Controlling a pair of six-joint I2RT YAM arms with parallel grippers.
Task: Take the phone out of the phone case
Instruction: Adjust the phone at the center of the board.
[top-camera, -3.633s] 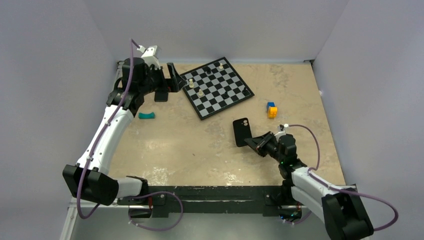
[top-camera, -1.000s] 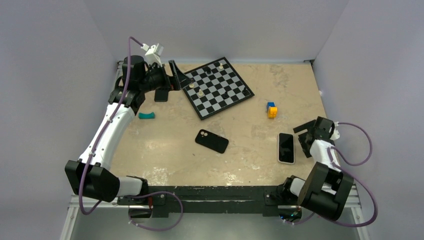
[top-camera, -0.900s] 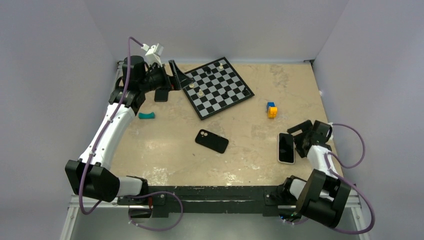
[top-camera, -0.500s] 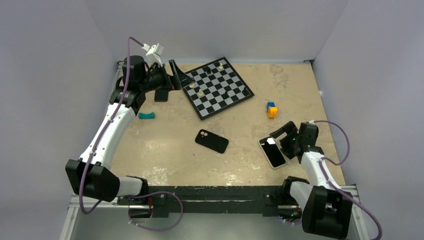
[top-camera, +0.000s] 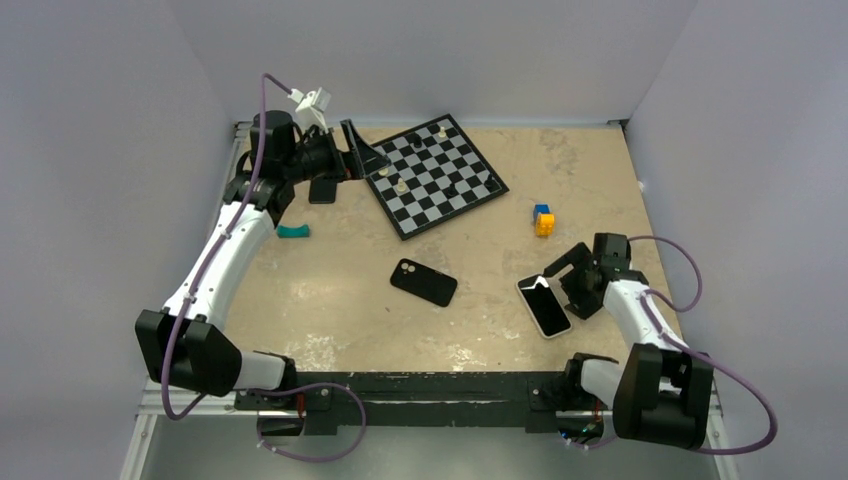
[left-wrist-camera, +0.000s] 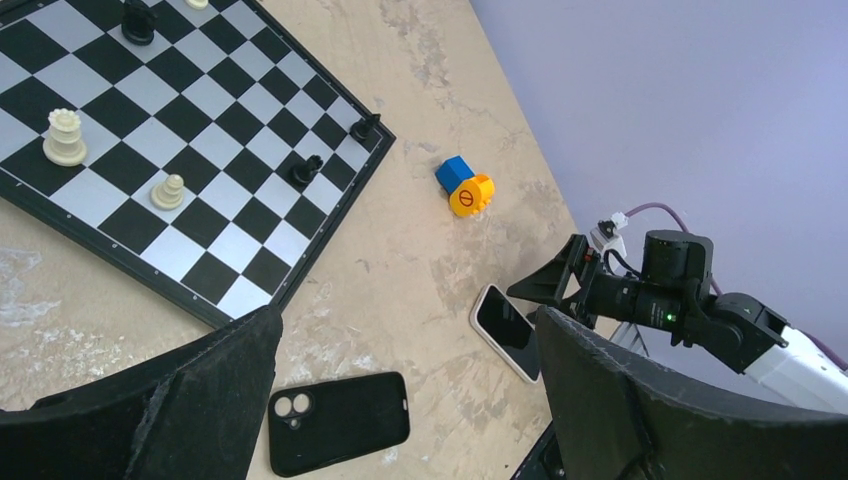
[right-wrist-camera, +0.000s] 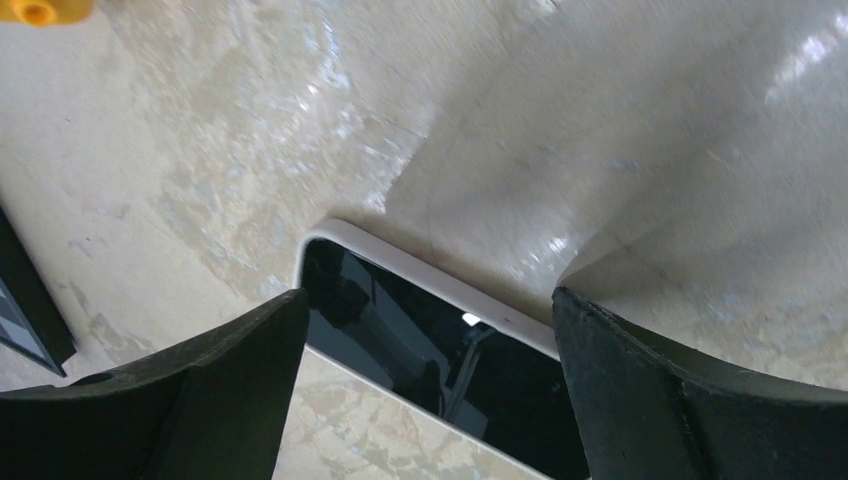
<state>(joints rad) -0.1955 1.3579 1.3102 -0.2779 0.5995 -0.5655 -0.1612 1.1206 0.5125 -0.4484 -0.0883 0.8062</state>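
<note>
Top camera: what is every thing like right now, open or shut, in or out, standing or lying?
phone: out of its case, lying flat, screen up.
phone case: without the phone, lying flat, open side up.
left hand: open, holding nothing.
right hand: open, right beside the phone.
chess pieces: standing upright on the chessboard.

The phone (top-camera: 544, 305) is showing a glossy black screen inside a white-silver rim, while the phone case (top-camera: 423, 282) is lying matte black all over. The table (top-camera: 330, 300) is showing a mottled beige, marble-like surface with paler patches, and the chessboard (top-camera: 433, 175) is displaying black and white checks inside a black border, with cream pieces (left-wrist-camera: 65, 137) and black pieces (left-wrist-camera: 137, 20) on it. A small toy (top-camera: 543, 219) is showing one blue half and one orange-yellow half, a little curved piece (top-camera: 293, 232) is glowing teal, and the left arm (top-camera: 225, 255) and right arm (top-camera: 630, 310) are showing white links, black joints and purple cables (top-camera: 262, 110) against pale lavender-grey walls (top-camera: 100, 150).
</note>
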